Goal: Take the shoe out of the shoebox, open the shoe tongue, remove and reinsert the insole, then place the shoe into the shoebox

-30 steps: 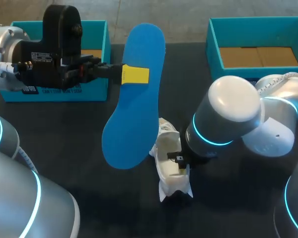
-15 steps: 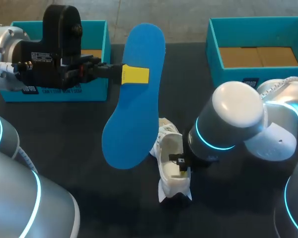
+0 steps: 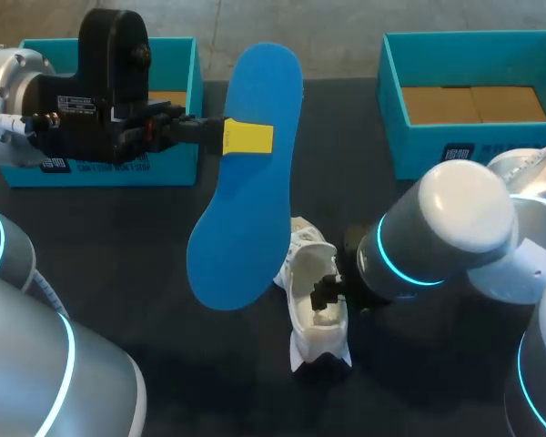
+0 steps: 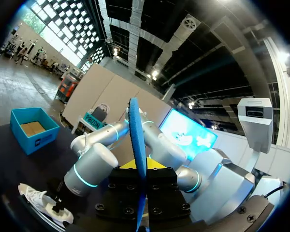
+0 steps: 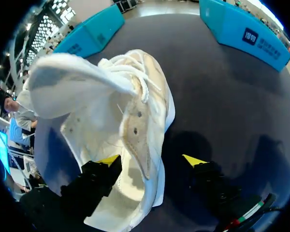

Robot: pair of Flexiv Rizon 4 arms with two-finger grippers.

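Head view, R teal shoebox (image 3: pixel 419 146), brown cardboard (image 3: pixel 473 103) inside

Shoebox label (image 3: pixel 458 152) — print unreadable

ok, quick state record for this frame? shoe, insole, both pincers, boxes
shoe: white, on the table, opening up
insole: blue, out of the shoe, held above the table
left pincer: shut on insole
right pincer: open, one finger inside the shoe, one outside
left shoebox, right shoebox: teal, neither holds the shoe
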